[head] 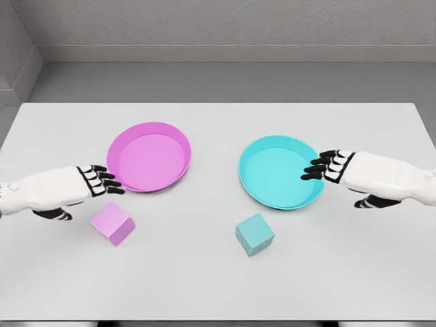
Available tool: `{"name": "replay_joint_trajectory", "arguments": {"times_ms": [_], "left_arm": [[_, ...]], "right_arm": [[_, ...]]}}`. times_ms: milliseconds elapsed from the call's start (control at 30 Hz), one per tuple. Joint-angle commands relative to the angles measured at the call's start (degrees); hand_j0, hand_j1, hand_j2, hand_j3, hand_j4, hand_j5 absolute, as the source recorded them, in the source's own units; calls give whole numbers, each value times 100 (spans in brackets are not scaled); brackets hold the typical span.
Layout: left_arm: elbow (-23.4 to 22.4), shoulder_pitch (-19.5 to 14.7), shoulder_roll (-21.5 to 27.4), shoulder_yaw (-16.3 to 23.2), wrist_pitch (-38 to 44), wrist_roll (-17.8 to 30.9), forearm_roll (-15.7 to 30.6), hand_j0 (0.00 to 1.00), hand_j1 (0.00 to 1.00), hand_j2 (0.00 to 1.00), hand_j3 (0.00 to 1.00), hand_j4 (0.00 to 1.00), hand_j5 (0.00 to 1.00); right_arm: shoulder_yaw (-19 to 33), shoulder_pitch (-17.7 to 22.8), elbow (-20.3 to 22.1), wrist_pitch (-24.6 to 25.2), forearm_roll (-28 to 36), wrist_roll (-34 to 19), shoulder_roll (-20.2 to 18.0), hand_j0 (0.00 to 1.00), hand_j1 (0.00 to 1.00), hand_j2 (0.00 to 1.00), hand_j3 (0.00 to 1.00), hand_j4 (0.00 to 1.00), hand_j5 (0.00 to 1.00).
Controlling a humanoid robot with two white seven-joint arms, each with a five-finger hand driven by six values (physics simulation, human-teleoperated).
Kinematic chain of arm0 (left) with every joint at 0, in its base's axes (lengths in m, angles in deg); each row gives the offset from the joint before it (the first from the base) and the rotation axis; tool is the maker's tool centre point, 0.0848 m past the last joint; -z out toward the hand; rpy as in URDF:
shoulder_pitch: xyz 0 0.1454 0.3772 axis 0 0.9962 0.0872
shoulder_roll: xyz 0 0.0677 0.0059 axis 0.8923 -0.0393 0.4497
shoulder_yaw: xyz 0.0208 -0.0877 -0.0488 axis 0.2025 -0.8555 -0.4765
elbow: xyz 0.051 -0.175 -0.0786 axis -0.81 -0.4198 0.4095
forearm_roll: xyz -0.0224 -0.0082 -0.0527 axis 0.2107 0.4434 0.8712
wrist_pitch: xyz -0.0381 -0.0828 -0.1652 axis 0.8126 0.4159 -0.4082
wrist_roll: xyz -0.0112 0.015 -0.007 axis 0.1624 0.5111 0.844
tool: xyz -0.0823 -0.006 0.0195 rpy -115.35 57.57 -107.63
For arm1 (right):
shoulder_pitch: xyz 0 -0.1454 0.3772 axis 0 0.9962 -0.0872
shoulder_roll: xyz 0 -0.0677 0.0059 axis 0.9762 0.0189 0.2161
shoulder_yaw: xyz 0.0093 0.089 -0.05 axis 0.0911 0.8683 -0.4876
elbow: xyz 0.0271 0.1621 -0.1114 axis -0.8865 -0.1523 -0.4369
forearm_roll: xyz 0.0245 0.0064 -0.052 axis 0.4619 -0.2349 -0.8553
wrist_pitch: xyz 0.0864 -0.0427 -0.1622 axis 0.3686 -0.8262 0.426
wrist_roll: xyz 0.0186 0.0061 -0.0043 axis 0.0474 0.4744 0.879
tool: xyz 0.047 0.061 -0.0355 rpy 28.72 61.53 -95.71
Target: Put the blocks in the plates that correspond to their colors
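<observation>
On the white table [218, 286], a rigid pink cube [112, 223] and teal cube [255, 234] sit before matching plastic plates [149, 156] [281, 171], likely light, best pinched across flat opposite faces by the relaxed, empty left hand [95, 182] and right hand [330, 167].

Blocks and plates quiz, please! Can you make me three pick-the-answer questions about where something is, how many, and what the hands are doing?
1. Where is the teal block?
A. Inside the teal plate
B. On the table in front of the teal plate
C. On top of the pink block

2. How many plates are there?
A. One
B. Two
C. Four

3. What is the left hand holding?
A. Nothing
B. The pink block
C. The pink plate

Answers:
1. B: it sits on the white table, nearer the camera than the teal plate.
2. B: only the pink plate and the teal one.
3. A: its fingers are spread beside the plate rim, and the pink block lies apart from it.
</observation>
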Motion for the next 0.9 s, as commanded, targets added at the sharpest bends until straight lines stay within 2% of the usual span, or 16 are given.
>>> {"name": "replay_joint_trajectory", "arguments": {"times_ms": [0, 200, 300, 400, 667, 733, 867], "left_arm": [[7, 9, -30, 68, 5, 6, -3, 100, 100, 100, 100, 100, 100], [16, 35, -196, 208, 5, 41, -20, 100, 100, 100, 100, 100, 100], [-2, 26, -249, 252, 5, 41, -64, 100, 100, 100, 100, 100, 100], [-11, 26, -328, 252, 5, 50, -117, 100, 100, 100, 100, 100, 100], [-46, 26, -443, 261, 5, 50, -143, 100, 100, 100, 100, 100, 100], [-55, 26, -443, 279, 5, 50, -170, 100, 100, 100, 100, 100, 100], [-116, 18, -486, 367, 5, 50, -170, 100, 100, 100, 100, 100, 100]], "right_arm": [[-110, 0, 35, 9, -108, 0, 203, 100, 100, 100, 100, 100, 100], [-260, -9, 43, 9, -354, -97, 669, 100, 100, 100, 100, 100, 100], [-260, -79, 35, 9, -451, -97, 704, 100, 100, 100, 100, 100, 100], [-260, -53, 35, 9, -864, -97, 986, 100, 100, 100, 100, 100, 100], [-260, -35, 35, 9, -1392, -105, 1293, 100, 100, 100, 100, 100, 100], [-269, -26, 35, 9, -1717, -105, 1486, 100, 100, 100, 100, 100, 100], [-427, -35, 35, 9, -1972, -105, 1557, 100, 100, 100, 100, 100, 100]]}}
